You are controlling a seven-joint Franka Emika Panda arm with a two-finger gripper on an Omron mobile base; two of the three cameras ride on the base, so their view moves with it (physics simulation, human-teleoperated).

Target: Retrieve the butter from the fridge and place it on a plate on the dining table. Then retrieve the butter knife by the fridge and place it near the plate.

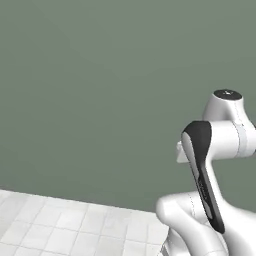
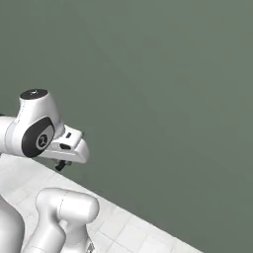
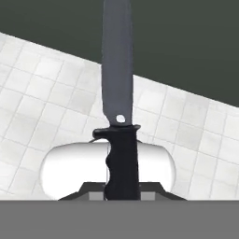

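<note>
The butter knife [image 3: 119, 93] stands lengthwise in the hand view, with its black ridged handle low and its grey blade pointing up the picture. My gripper [image 3: 122, 193] is shut on the handle's lower end, and the fingers show on either side of it. In the right base view the hand [image 2: 66, 146] is held up at the left, in front of the wall, with a small dark tip under it. The butter, fridge, plate and dining table are out of view.
A plain grey-green wall [image 1: 110, 90] stands ahead in both base views. White tiled floor [image 1: 65, 227] runs along its foot and lies beneath the knife [image 3: 42, 107] in the hand view.
</note>
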